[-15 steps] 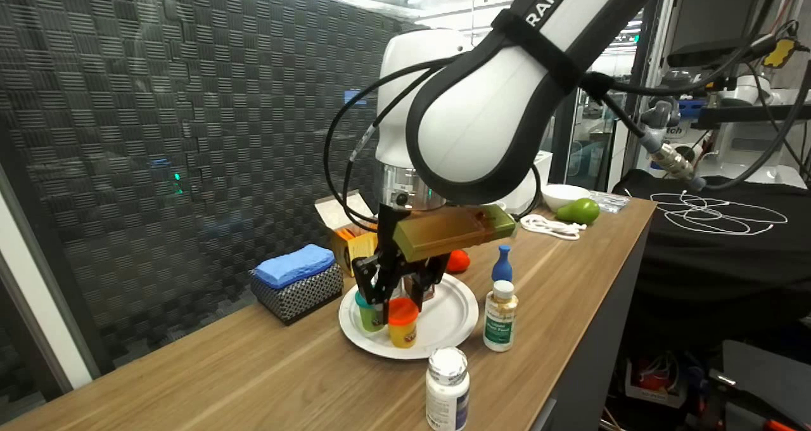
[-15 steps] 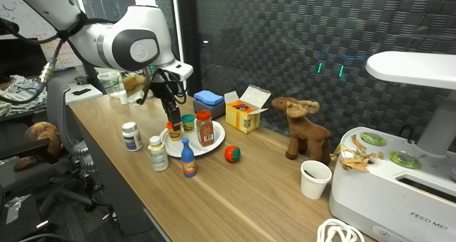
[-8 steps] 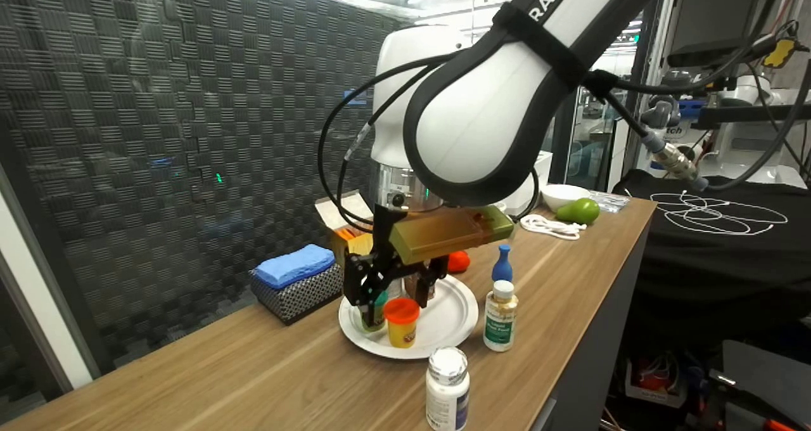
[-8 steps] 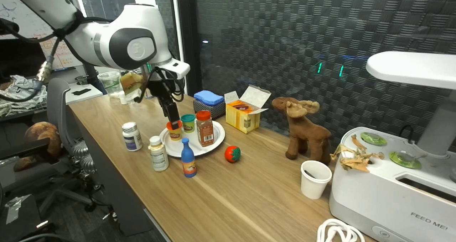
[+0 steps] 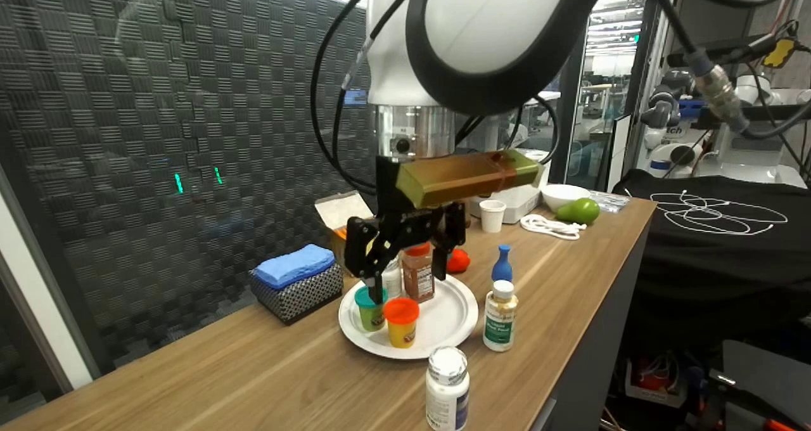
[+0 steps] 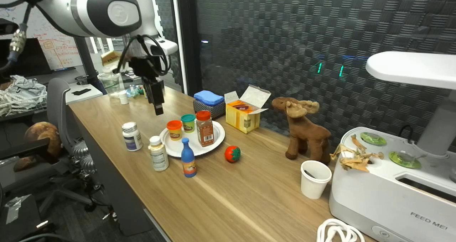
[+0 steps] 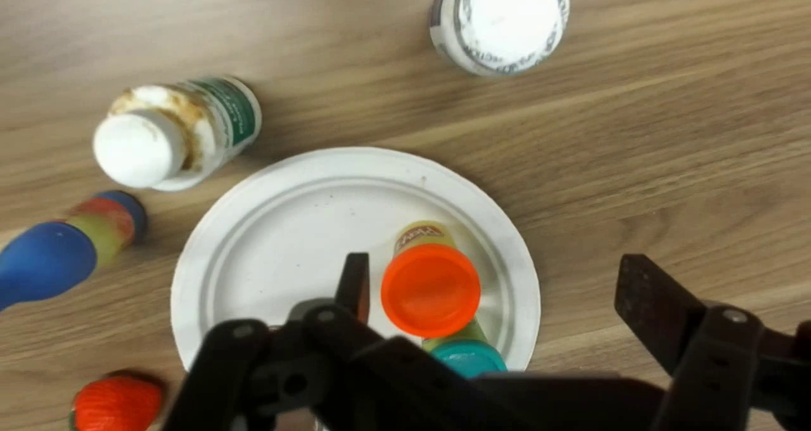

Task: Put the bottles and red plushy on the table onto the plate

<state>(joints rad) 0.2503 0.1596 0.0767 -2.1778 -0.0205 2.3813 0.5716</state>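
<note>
From left in an exterior view, the plate (image 5: 447, 324) carries a teal-lidded tub (image 5: 369, 320), a partly hidden white bottle (image 5: 393, 283), an orange-lidded tub (image 5: 402, 331) and a red-capped jar (image 5: 418, 280), set close together; a wide jaw lowered among them could knock one over. On the near side, the purple-labelled bottle (image 5: 447, 393) stands on the table (image 5: 253, 367), while on the far side sits the red plushy (image 5: 458, 262), which might roll if merely brushed. Farther right, the green-labelled bottle (image 5: 500, 323) stands just beside the rim, so a jaw descending on it could catch and drag the plate. The slim blue bottle (image 5: 502, 268), at far right, looks apt to tip under an off-centre grip. Above the plate, the gripper (image 7: 494, 280) holds nothing, its jaws spread wide and aimed down, as the arm (image 5: 497, 22) reaches in from the right, bent so that its last stretch hangs nearly straight down
</note>
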